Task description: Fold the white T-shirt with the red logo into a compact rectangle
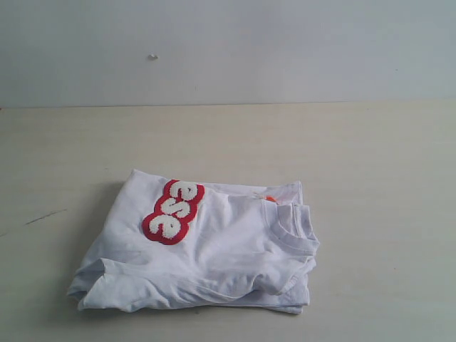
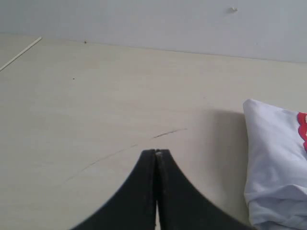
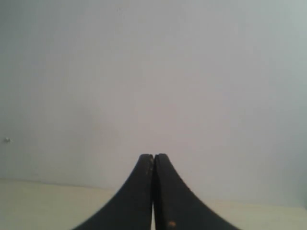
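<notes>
Exterior view: pale table [image 1: 370,157] carries the white T-shirt [image 1: 214,260] mid-table, folded in a rough rectangle, red logo [image 1: 173,211] on top. My left gripper [image 2: 157,152] and right gripper [image 3: 153,155] are pinched together, empty.

Pale wooden table [image 1: 370,157], seemingly plain grey wall [image 1: 285,50]

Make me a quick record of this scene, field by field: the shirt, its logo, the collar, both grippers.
shirt: white T-shirt, folded into a rough rectangle, lying on the table
logo: red logo on the top layer, only the letters "ese" showing
collar: collar at the exterior view's right end of the bundle, orange tag peeking out behind it
left gripper: shut, holding nothing, apart from the shirt
right gripper: shut, holding nothing, facing the wall
</notes>
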Controlling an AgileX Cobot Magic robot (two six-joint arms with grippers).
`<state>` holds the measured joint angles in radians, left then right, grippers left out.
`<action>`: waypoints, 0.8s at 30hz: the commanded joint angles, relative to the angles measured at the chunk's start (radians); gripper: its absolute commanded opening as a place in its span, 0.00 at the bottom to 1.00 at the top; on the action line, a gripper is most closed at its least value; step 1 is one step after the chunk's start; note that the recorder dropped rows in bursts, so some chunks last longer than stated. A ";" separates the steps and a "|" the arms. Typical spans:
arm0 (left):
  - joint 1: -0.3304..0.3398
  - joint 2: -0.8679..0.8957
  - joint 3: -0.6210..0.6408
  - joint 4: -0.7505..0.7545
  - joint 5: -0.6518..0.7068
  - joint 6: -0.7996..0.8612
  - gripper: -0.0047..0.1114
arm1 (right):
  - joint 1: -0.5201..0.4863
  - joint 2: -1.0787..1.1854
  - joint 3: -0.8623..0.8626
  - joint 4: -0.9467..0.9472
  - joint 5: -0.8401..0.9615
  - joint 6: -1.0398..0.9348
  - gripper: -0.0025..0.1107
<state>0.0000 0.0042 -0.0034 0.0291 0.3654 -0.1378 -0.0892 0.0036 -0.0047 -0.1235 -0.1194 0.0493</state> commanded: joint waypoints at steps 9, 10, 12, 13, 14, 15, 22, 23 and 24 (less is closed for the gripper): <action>0.001 -0.004 0.003 -0.007 -0.009 0.005 0.04 | -0.006 -0.004 0.005 0.068 0.364 -0.104 0.02; 0.001 -0.004 0.003 -0.007 -0.009 0.005 0.04 | -0.006 -0.004 0.005 0.068 0.363 -0.100 0.02; 0.001 -0.004 0.003 -0.007 -0.009 0.005 0.04 | -0.004 -0.004 0.005 0.068 0.370 -0.100 0.02; 0.001 -0.004 0.003 -0.007 -0.009 0.005 0.04 | -0.004 -0.004 0.005 0.073 0.382 -0.100 0.02; 0.001 -0.004 0.003 -0.007 -0.009 0.005 0.04 | -0.004 -0.004 0.005 0.074 0.397 -0.100 0.02; 0.001 -0.004 0.003 -0.007 -0.009 0.005 0.04 | -0.004 -0.004 0.005 0.080 0.411 -0.100 0.02; 0.001 -0.004 0.003 -0.007 -0.009 0.005 0.04 | -0.004 -0.004 0.005 0.091 0.463 -0.097 0.02; 0.001 -0.004 0.003 -0.007 -0.009 0.005 0.04 | -0.004 -0.004 0.005 0.091 0.462 -0.097 0.02; 0.001 -0.004 0.003 -0.007 -0.009 0.005 0.04 | -0.004 -0.004 0.005 0.091 0.462 -0.097 0.02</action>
<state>0.0000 0.0042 -0.0034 0.0291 0.3654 -0.1378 -0.0892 0.0054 -0.0047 -0.0361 0.3439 -0.0448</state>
